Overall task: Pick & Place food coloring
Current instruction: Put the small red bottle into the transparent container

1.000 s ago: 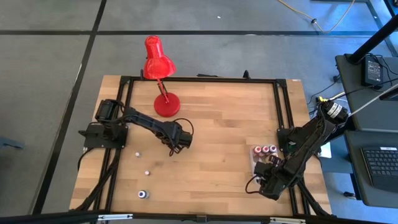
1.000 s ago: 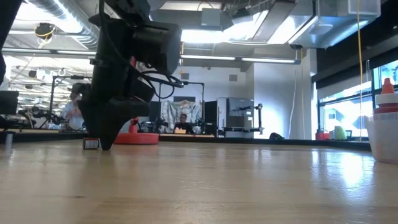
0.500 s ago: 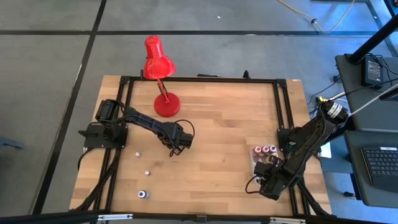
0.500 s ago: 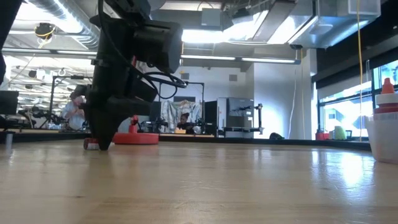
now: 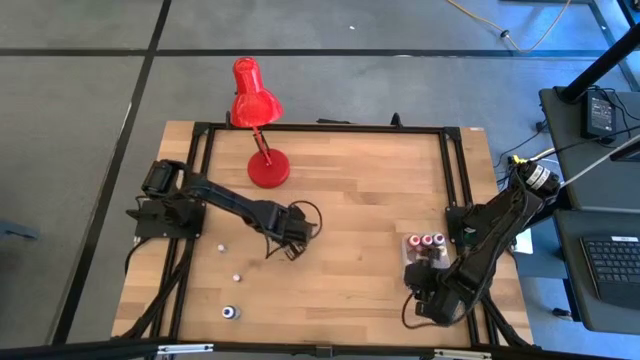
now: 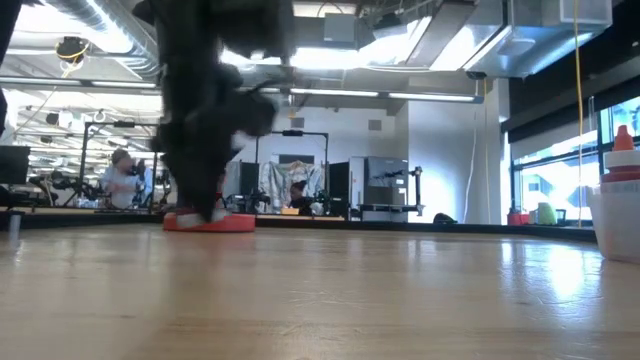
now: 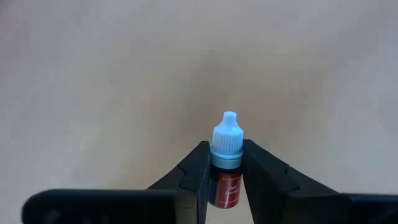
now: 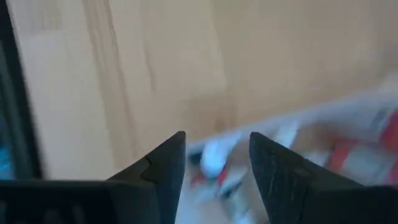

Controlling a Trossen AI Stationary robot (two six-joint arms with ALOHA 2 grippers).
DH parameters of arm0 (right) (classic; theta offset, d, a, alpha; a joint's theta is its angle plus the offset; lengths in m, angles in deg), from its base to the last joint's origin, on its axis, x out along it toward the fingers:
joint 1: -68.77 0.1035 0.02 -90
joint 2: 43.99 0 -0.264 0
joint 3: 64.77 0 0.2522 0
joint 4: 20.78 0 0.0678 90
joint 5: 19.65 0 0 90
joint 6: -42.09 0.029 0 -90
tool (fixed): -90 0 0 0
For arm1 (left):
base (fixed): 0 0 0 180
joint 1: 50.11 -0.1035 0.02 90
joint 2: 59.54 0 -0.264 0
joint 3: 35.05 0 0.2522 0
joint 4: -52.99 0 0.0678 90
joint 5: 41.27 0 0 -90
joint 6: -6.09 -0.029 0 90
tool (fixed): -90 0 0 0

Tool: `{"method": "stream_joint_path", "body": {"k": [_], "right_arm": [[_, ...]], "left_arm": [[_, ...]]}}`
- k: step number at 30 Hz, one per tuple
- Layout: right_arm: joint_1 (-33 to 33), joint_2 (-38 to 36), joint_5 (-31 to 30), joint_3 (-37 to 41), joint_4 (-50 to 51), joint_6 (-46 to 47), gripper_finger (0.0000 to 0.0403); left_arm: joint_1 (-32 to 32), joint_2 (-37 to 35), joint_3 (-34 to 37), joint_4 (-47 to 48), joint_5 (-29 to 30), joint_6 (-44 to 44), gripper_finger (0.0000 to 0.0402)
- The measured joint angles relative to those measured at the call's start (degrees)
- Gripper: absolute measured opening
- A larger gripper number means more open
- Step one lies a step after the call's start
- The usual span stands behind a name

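A tiny food coloring bottle with a dark red body and a pale blue cap is in my left gripper. That gripper is shut on it and points down over the table's middle left. Three more small bottles rest on the wood near the left edge. My right gripper stands open above the near end of a clear tub that holds several bottles. Nothing shows between its fingers. My left gripper pinches the bottle's dark red body between its two fingers, just under the cap. The fingers come from above and lie along the bottle. The cap sticks out past the fingertips, and the bottle is clear of the table.
A red desk lamp stands at the far side, its round base behind my left arm in the low view. The tub is near the right edge. A black frame rail runs round the table. Bare wood lies between the arms.
My left gripper has taken hold of the bottle that lay on the table and lifted it clear. It has moved toward the right and near edges and rolled its wrist. My right gripper has risen a little over the tub and turned.
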Motion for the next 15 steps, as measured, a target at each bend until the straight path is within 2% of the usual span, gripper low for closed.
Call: {"method": "stream_joint_path", "body": {"k": [4,7,10,15], "right_arm": [[-1.2,0.0,-13.1,-0.1,-4.8,-14.7,0.0179],[-2.5,0.0,-20.4,-0.1,-10.9,-24.4,0.0179],[-4.2,0.0,-22.5,-0.1,-17.8,-34.8,0.0179],[-7.5,0.0,-21.1,-0.1,-28.1,-45.8,0.0179]], "left_arm": [[2.1,-0.6,-0.1,-13.2,0.1,-7.3,0.0078],[3.3,-0.6,-0.1,-23.4,0.3,-12.4,0.0079],[4.8,-0.6,-0.1,-34.3,0.8,-19.0,0.0080],[7.1,-0.6,-0.1,-52.5,0.8,-32.2,0.0081]]}}
